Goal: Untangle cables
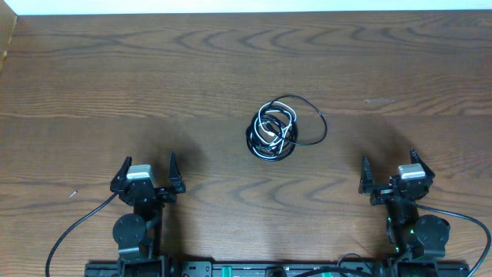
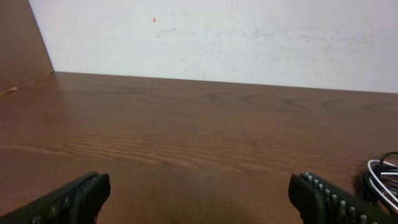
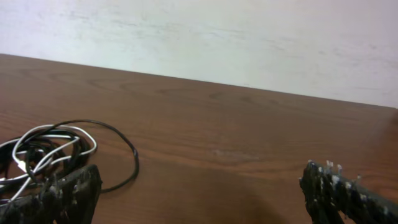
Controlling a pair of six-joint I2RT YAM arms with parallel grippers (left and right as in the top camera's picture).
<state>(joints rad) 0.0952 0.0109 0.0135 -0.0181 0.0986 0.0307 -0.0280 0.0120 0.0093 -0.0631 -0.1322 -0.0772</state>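
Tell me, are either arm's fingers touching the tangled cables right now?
No, the cables lie tangled well apart from the left arm's fingers and the right arm's fingers, both pairs spread open.

Soft, even room light falls from above on the brown wood-grain table (image 1: 246, 61), with no hard glare. Faint, smudgy shadows lie just ahead of the left gripper (image 1: 148, 163) and the right gripper (image 1: 390, 161). The overhead view is fairly sharp. From both wrists, the black ridged fingers (image 2: 323, 196) blur at the bottom edge. The pale wall (image 2: 249, 37) beyond them glows bright. The tangled thin black and white cables (image 3: 43, 155) beside the right gripper's fingers look slightly soft and grainy.
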